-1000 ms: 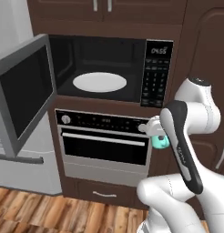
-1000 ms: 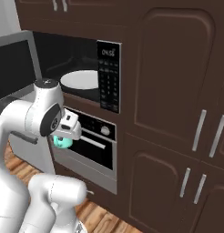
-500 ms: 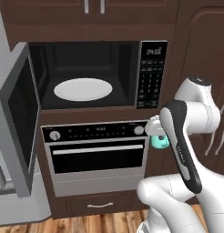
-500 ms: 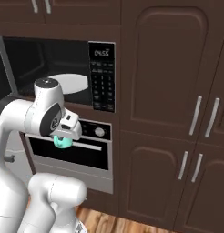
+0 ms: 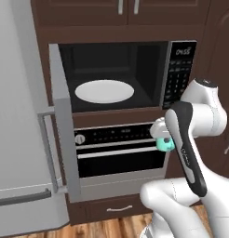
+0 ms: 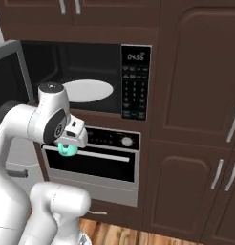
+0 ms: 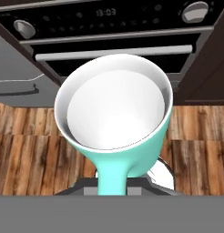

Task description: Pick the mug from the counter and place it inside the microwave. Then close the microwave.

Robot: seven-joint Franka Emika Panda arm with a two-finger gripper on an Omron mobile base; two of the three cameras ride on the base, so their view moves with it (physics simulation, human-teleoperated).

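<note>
Gripper pinching the mug by its handle, held in the air in front of the oven, below the microwave. Mug's white inside faces the hand camera, wood floor under it. Microwave door swung open at left, white turntable plate bare inside.

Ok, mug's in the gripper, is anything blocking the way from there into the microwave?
Nothing visible does. The mug hangs in the gripper in front of the oven, below the microwave. The microwave door is swung wide to the left, and the turntable plate is bare.
</note>
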